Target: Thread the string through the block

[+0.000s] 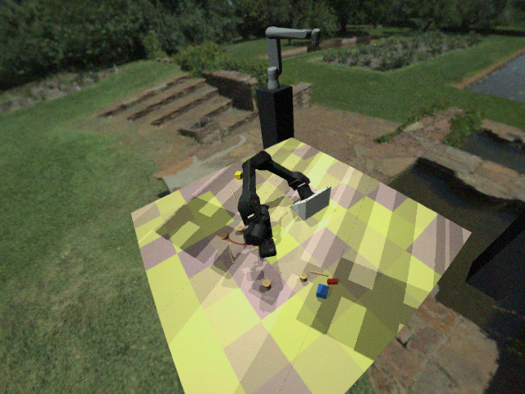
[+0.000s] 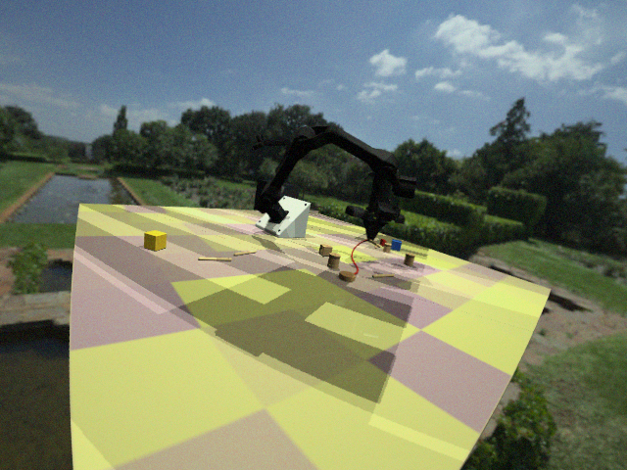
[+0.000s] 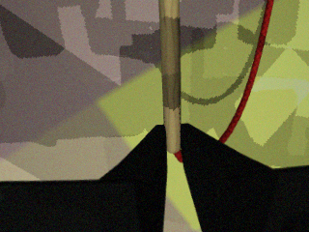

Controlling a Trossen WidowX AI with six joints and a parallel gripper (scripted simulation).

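My gripper is shut on the wooden stick at its string end and holds it above the table. The stick points away from the fingers in the wrist view. The red string curves up from the round wooden button to the fingers. The small wooden block stands on the table left of the gripper in the exterior view, with a dark spot on its face. The arm hides it in the top view.
Wooden cylinders stand around the gripper. Loose sticks lie about. A blue block and a red block are close together. A yellow cube is farther off.
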